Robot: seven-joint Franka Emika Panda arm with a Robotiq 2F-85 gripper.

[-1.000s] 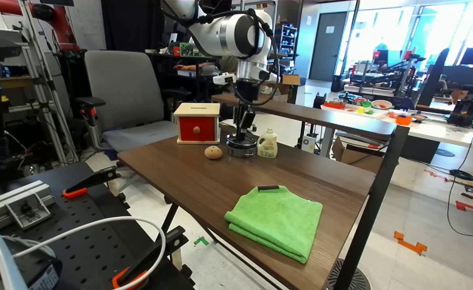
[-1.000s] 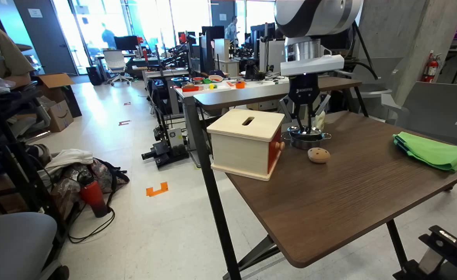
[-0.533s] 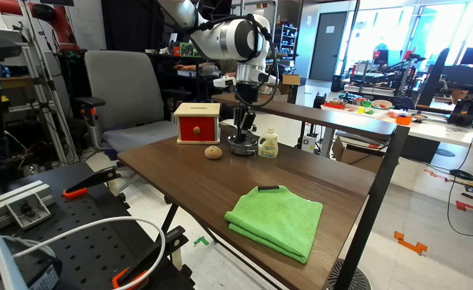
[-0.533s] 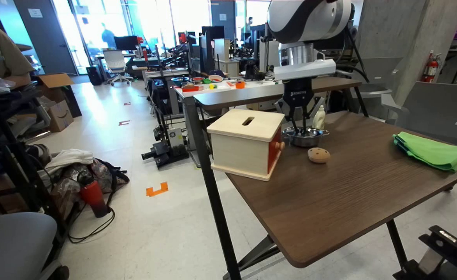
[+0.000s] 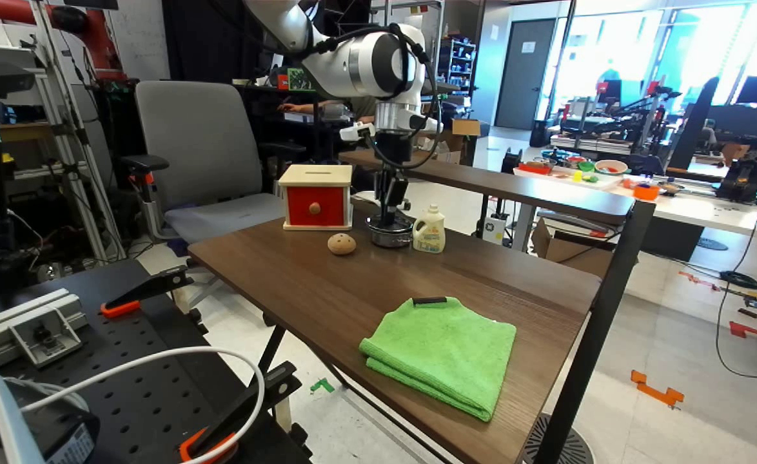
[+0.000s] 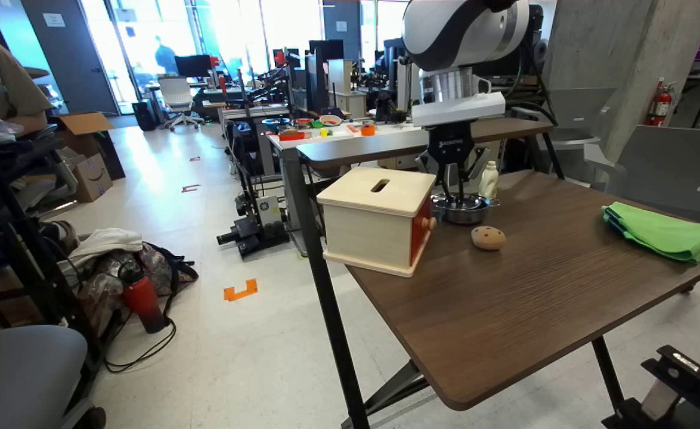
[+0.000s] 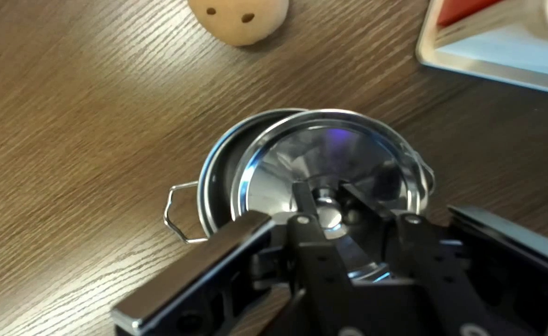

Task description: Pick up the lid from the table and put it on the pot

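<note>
The silver pot (image 6: 462,217) stands on the table near the red-fronted box; it also shows in an exterior view (image 5: 391,241) and in the wrist view (image 7: 220,184). The shiny round lid (image 7: 344,151) lies over the pot, off-centre, leaving a crescent of the pot's inside uncovered. My gripper (image 7: 322,185) points down with its fingers (image 7: 303,196) on both sides of the lid's knob (image 7: 328,214) and looks shut on it. The gripper also shows above the pot in both exterior views (image 5: 388,222) (image 6: 454,199). Whether the lid's underside touches the rim all around is hidden.
A wooden box (image 6: 368,232) with a red drawer (image 5: 315,206) stands beside the pot. A tan ball (image 6: 488,238) lies close in front. A cream bottle (image 5: 429,231) stands right beside the pot. A folded green cloth (image 5: 443,354) lies on the brown table (image 6: 529,322).
My gripper has moved with the lid toward the box and slightly down. The lid sits lower against the pot, and the pot has slid a little the same way.
</note>
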